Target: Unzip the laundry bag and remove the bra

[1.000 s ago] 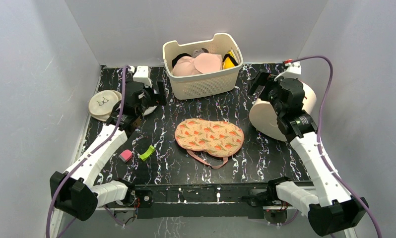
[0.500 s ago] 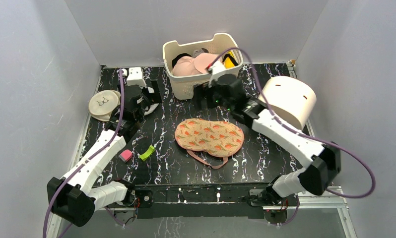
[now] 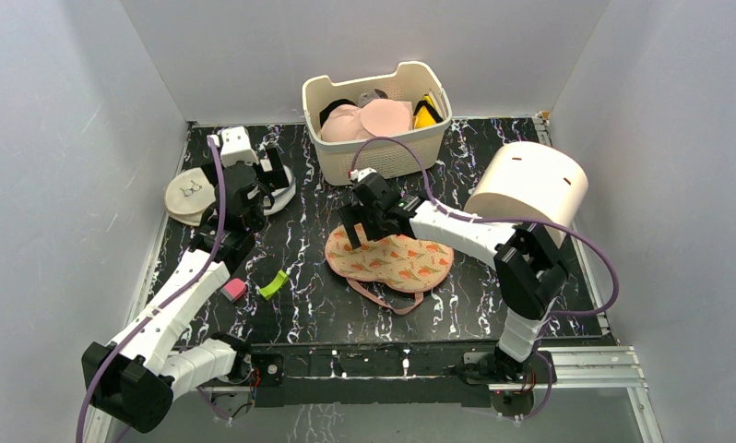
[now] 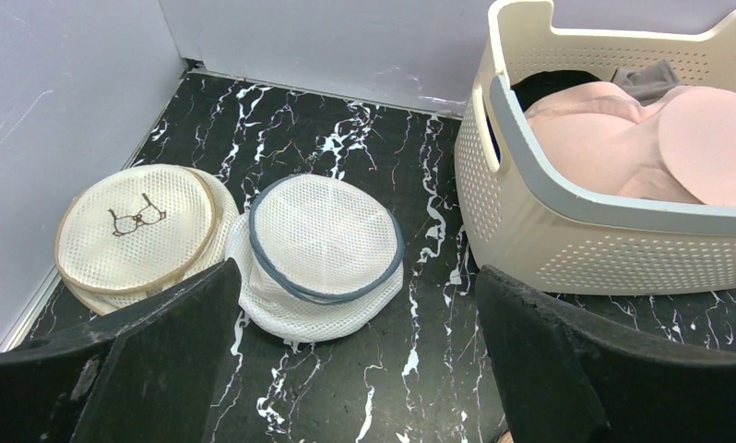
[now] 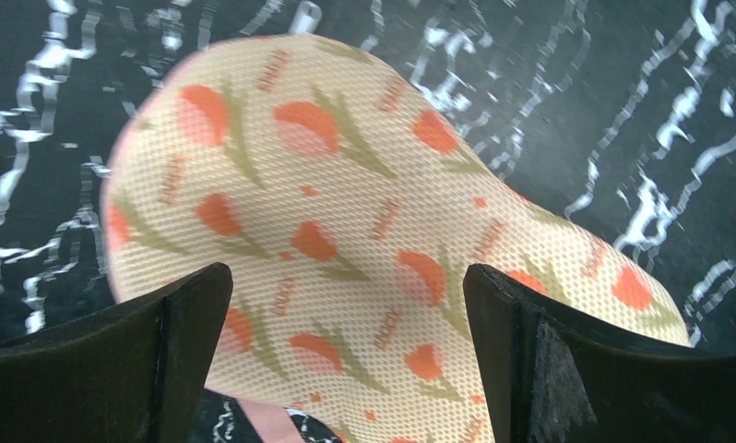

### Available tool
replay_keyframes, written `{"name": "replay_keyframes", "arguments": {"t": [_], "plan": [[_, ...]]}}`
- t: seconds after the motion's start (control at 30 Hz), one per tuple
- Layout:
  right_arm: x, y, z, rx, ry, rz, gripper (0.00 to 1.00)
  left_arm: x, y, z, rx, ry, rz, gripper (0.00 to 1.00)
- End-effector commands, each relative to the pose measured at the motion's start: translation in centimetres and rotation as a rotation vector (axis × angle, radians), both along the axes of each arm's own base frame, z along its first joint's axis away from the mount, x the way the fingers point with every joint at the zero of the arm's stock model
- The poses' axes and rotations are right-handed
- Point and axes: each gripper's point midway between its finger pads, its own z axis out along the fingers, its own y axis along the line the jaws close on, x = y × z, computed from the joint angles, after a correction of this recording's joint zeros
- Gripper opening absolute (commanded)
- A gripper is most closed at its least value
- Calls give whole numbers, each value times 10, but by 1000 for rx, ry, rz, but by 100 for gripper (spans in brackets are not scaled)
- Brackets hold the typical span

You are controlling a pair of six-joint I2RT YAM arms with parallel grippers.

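Note:
The laundry bag [image 3: 389,256] lies flat mid-table, peach with a carrot print, its pink loop [image 3: 383,300] trailing toward the near edge. My right gripper [image 3: 353,229] hangs open just over the bag's left lobe. In the right wrist view the print [image 5: 364,212] fills the space between the spread fingers [image 5: 346,309], and nothing is held. My left gripper [image 3: 274,177] is open and empty at the back left, above the white mesh discs. The bag looks closed. I cannot make out its zipper, and the bra is hidden.
A cream slotted basket [image 3: 383,157] at the back holds pale pink cups [image 3: 364,120] and a yellow piece [image 3: 426,113]; it also shows in the left wrist view [image 4: 567,240]. White mesh discs [image 4: 323,240] lie back left, a cream drum [image 3: 530,194] right. A pink block [image 3: 234,289] and green piece [image 3: 273,284] lie front left.

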Motion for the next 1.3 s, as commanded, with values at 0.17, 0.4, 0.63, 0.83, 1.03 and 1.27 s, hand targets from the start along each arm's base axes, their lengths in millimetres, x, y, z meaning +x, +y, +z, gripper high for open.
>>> {"name": "replay_keyframes", "arguments": {"t": [0.17, 0.4, 0.63, 0.83, 1.03, 1.27], "plan": [[25, -2, -15, -17, -37, -163, 98, 4, -4, 6, -5, -12, -4, 98], [2, 58, -32, 44, 20, 90, 98, 6, -4, 1, 5, 1, 0, 98], [-64, 67, -46, -101, -3, 386, 98, 6, -5, 1, 3, 2, -5, 98], [-65, 3, -49, -250, -81, 318, 98, 7, -7, 1, -4, 4, -17, 98], [-66, -18, -7, -209, -118, 207, 98, 9, -10, -3, -7, 16, -27, 98], [-86, -52, 9, -160, -39, -55, 98, 10, -12, -4, -7, 27, -35, 98]]}}
